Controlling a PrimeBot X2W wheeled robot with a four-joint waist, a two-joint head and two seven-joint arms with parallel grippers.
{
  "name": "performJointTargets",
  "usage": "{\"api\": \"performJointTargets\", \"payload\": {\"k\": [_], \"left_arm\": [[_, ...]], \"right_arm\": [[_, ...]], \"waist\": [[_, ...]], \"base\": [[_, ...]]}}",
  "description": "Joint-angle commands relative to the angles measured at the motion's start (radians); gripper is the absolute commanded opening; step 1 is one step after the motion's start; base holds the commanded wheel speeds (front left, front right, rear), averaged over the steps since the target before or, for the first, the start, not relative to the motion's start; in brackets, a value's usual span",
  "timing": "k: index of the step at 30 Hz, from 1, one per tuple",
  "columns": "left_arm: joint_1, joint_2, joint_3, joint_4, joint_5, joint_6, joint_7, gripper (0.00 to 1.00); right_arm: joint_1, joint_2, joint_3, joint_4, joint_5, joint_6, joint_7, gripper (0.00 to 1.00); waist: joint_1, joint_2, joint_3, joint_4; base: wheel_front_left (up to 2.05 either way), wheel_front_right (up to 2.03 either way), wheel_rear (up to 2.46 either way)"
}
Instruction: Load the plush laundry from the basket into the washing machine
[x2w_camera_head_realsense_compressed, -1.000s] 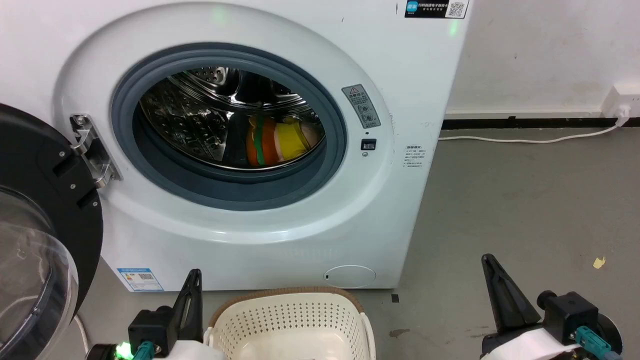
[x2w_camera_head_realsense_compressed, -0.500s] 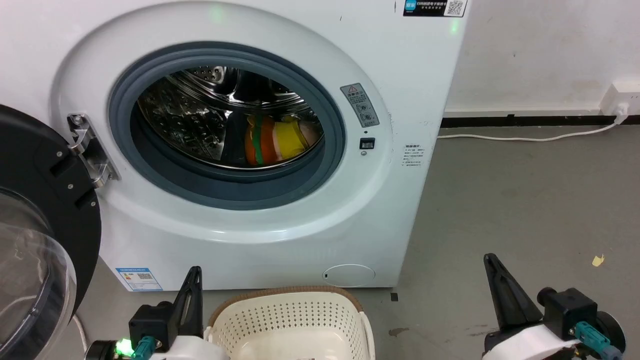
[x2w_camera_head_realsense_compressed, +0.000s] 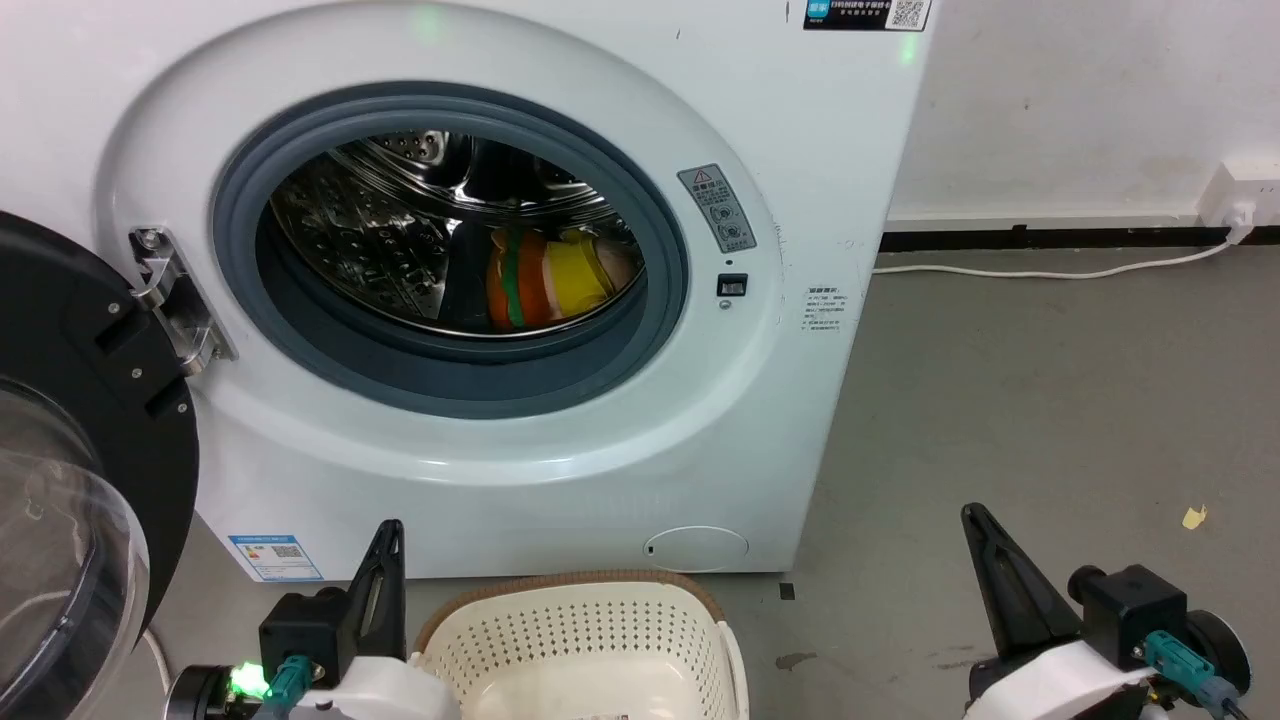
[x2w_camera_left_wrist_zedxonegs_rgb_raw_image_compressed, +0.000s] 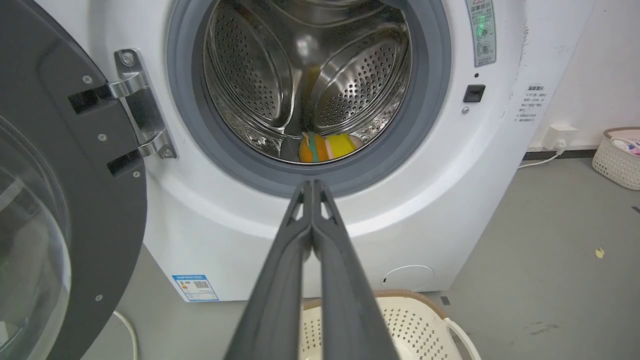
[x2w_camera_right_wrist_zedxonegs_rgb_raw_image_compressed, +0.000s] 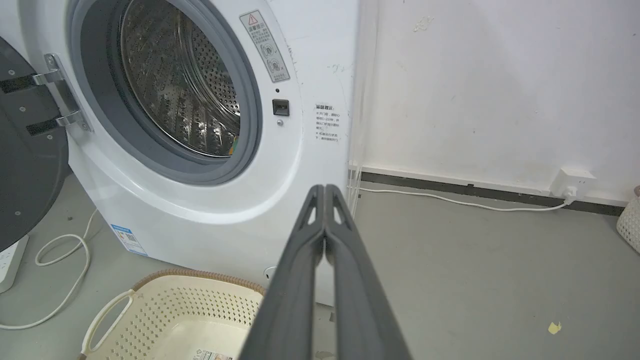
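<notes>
Concrete floor, grey and scuffed, runs back to a white wall with a black skirting strip along its foot. One wall socket sits low on that wall, and one white cable trails from it along the floor toward the washing machine. A single yellow scrap lies on the floor, well to the right of the machine. In the right wrist view another white cord loops on the floor to the left of the washer.

One washing machine stands against the wall, its black-framed door swung wide open on the left-hand hinge. Inside the grey gasket the steel drum is bright. One piece of plush laundry lies at the bottom of it, toward the right – orange and green bands, yellow body, a pale part at its far right.

Baskets number two. The cream basket with the brown rim stands on the floor just in front of the washer, between the two arms; its pale bottom carries a small label. A second basket stands by the wall, well apart.

Grippers – two, both low, near the cream basket and well short of the drum opening. The left gripper has its fingers pressed together, holding nothing. The right gripper is likewise closed tight and empty, pointing past the machine's right edge.
</notes>
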Motion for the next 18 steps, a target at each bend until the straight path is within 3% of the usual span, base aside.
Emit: {"api": "performJointTargets", "payload": {"k": [1,18], "left_arm": [[-0.014,-0.004,0.008,-0.006,0.01,-0.005,0.01,0.0],[-0.027,-0.016,0.027,-0.015,0.035,-0.019,0.043,0.0]], "right_arm": [[-0.014,0.0,-0.006,-0.005,-0.013,0.0,0.01,0.0],[-0.022,0.0,-0.019,-0.007,-0.034,0.001,0.042,0.0]], "waist": [[0.0,0.0,0.001,-0.001],[0.0,0.0,0.005,-0.004]], "base": [[0.0,0.0,0.0],[0.0,0.0,0.0]]}}
